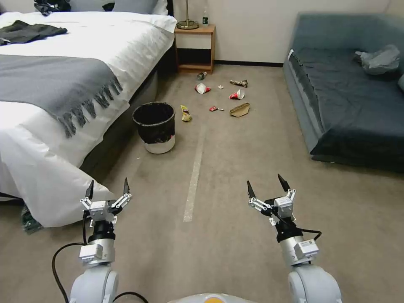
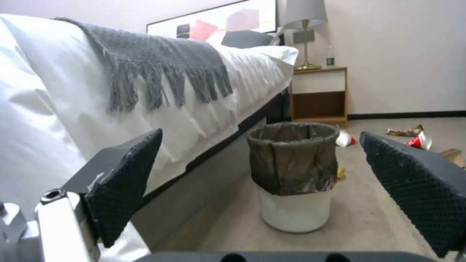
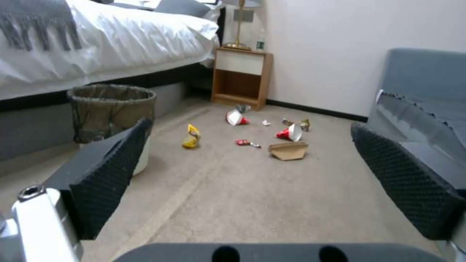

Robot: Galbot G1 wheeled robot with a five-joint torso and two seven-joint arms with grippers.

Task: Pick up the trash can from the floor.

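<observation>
Trash can standing on the floor beside the bed, both hands waiting apart from it.

The bed [image 1: 63,84] is lying along the left; the trash can [image 1: 155,127] is sitting upright on the floor [image 1: 235,168] near its edge, left of the tape strip [image 1: 194,172]. The left hand [image 1: 107,188] and right hand [image 1: 267,185] are hovering nearer, fingers spread, holding nothing.

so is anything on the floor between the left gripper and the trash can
Nothing visible. Bare carpet lies between the open left gripper and the trash can. The bed runs alongside on its left, and the litter lies beyond the can.
</observation>
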